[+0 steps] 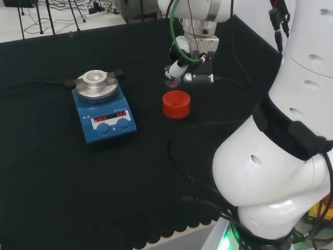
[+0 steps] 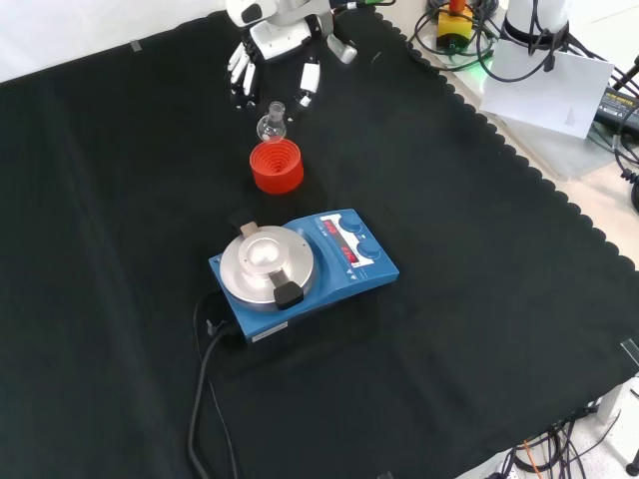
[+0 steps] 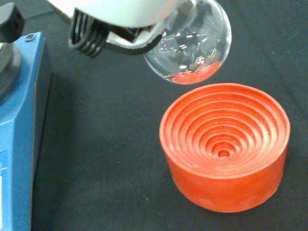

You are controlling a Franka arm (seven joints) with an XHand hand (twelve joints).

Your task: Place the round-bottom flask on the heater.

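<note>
Hand (image 2: 268, 52) pinching flask (image 3: 188, 45) at the neck, bulb clear above the red stand (image 3: 225, 144). Blue heater (image 2: 305, 271) apart on the cloth (image 2: 479, 329), plate bare.

A red ribbed stand (image 2: 276, 166) sits on the black cloth (image 2: 479, 329) that covers the bench, its stepped hollow facing up. In the front view it lies toward the far side of the cloth, left of centre. Past the cloth's scalloped right edge in that view, a sheet of white paper (image 2: 559, 95) lies by a tangle of cables (image 2: 621, 135). In the head view, more cables (image 1: 57, 13) trail over the pale floor beyond the far edge.
</note>
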